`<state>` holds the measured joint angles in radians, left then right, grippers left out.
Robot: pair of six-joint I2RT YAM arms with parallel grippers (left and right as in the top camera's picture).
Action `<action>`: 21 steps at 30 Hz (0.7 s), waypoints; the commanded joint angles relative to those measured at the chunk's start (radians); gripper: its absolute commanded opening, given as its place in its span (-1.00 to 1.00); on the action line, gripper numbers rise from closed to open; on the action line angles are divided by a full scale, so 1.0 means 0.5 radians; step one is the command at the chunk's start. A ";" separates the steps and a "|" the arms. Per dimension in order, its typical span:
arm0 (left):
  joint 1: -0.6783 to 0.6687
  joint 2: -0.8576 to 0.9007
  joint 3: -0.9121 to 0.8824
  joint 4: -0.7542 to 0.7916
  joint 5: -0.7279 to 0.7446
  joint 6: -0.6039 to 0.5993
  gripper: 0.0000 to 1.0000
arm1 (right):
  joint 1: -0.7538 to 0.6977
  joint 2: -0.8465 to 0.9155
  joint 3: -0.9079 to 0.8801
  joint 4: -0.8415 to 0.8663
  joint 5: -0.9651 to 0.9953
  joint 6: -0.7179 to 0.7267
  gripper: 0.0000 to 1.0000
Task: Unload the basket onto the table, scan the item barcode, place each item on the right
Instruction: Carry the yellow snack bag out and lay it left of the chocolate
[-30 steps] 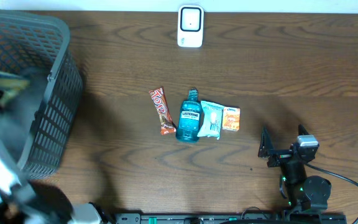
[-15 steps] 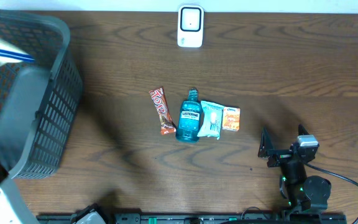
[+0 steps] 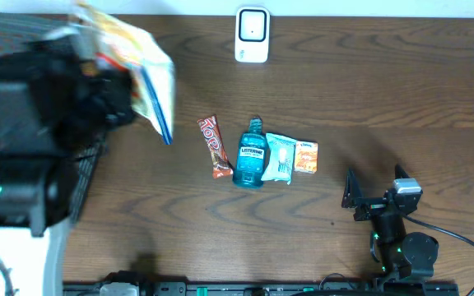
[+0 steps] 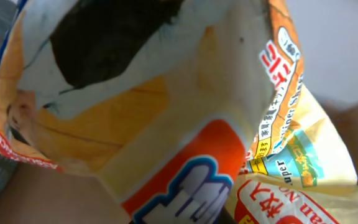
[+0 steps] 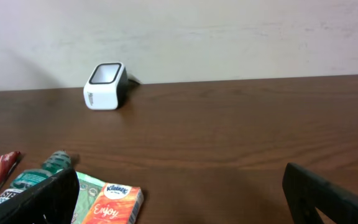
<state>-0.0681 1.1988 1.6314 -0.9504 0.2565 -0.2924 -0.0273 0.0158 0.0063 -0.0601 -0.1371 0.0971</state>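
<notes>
A yellow, orange and white pack of wiper sheets hangs high over the table's left side, close under the overhead camera. My left gripper [image 3: 112, 100] is shut on it, and the pack [image 4: 166, 106] fills the left wrist view and hides the fingers. The white barcode scanner [image 3: 252, 34] stands at the far middle edge and also shows in the right wrist view [image 5: 104, 77]. At the near right, my right gripper [image 3: 377, 189] rests open and holds nothing, its fingers [image 5: 39, 199] framing bare wood.
A dark mesh basket [image 3: 87, 168] at the left is mostly hidden by my left arm. In a row at mid-table lie a red Top bar [image 3: 214, 146], a blue Listerine bottle [image 3: 251, 156], a green packet [image 3: 280, 158] and an orange Kleenex pack [image 3: 306, 156].
My left arm has risen out of the basket and swung right, carrying the pack of wiper sheets up toward the overhead camera. The right arm has not moved.
</notes>
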 commanded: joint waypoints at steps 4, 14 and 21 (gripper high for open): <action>-0.275 0.347 0.018 -0.266 -0.692 0.301 -0.85 | 0.017 -0.007 -0.002 -0.008 0.008 -0.018 0.98; -0.295 0.935 -0.072 -0.430 -0.512 0.269 -0.85 | 0.017 -0.007 -0.002 -0.008 0.008 -0.018 0.99; -0.364 1.238 -0.269 -0.330 -0.650 0.274 -0.85 | 0.017 -0.007 -0.002 -0.008 0.008 -0.018 0.98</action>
<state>-0.2375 1.7813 1.5288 -1.1240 -0.0208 -0.1741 -0.0273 0.0158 0.0063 -0.0601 -0.1368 0.0971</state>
